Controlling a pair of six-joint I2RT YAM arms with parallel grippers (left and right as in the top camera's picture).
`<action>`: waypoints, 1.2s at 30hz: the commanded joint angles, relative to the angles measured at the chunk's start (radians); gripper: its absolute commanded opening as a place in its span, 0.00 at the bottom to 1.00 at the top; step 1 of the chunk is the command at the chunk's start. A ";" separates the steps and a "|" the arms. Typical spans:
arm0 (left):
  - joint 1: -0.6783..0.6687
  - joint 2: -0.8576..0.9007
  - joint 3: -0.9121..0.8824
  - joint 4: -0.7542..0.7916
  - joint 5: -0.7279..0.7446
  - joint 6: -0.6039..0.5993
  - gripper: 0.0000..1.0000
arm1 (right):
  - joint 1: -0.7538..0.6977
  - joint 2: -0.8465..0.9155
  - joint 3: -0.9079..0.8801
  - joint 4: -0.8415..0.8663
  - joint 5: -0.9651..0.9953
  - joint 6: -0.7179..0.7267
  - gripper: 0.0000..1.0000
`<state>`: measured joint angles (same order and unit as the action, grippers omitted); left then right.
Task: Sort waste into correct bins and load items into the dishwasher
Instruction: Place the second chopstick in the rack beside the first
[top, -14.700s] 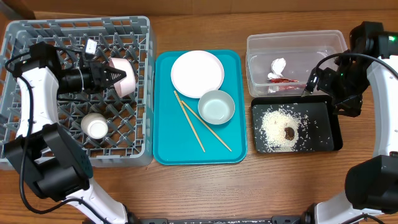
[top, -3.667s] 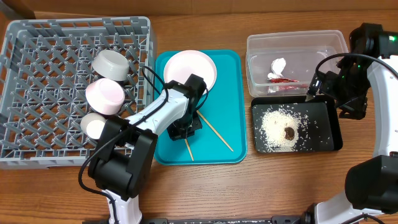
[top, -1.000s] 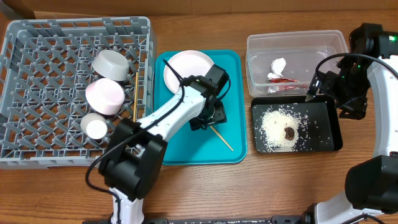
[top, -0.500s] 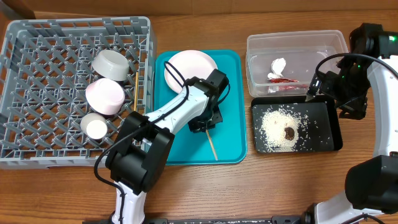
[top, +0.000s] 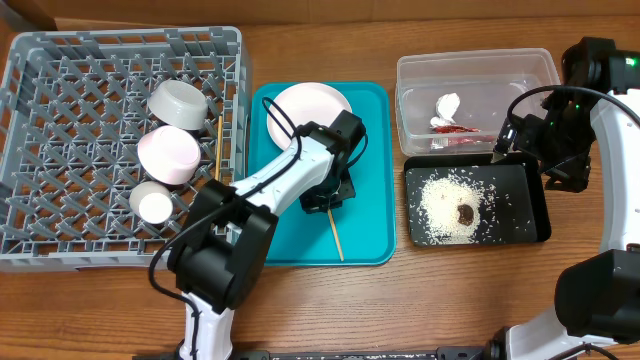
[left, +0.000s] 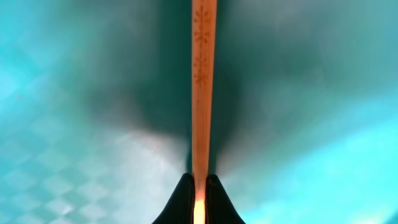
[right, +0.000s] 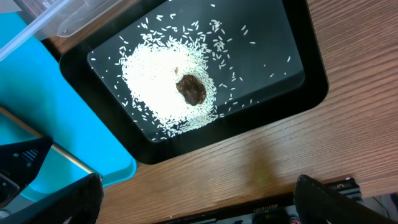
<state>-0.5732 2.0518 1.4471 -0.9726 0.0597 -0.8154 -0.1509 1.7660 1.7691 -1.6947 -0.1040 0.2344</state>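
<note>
A: On the teal tray (top: 372, 232), what is the left gripper (left: 199, 194) doing?
B: Pinching one chopstick (left: 203, 81) tight, right on the tray. I think it must lift it next and carry it to the grey rack (top: 100, 42), left of the tray

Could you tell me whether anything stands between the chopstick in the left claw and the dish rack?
The left claw, shut on the chopstick, has only the right wall of the dish rack to clear; the other chopstick lies just inside it.
</note>
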 joint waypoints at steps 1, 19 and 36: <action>0.017 -0.117 0.011 -0.030 0.104 0.171 0.04 | -0.004 -0.031 0.026 0.001 0.005 0.001 1.00; 0.299 -0.432 0.011 -0.169 0.008 0.400 0.04 | -0.004 -0.031 0.026 0.002 0.005 0.001 1.00; 0.526 -0.426 0.010 -0.042 -0.098 0.796 0.04 | -0.004 -0.031 0.026 0.002 0.006 0.001 1.00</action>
<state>-0.0494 1.6341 1.4471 -1.0229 -0.0242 -0.1184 -0.1509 1.7660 1.7691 -1.6943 -0.1040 0.2352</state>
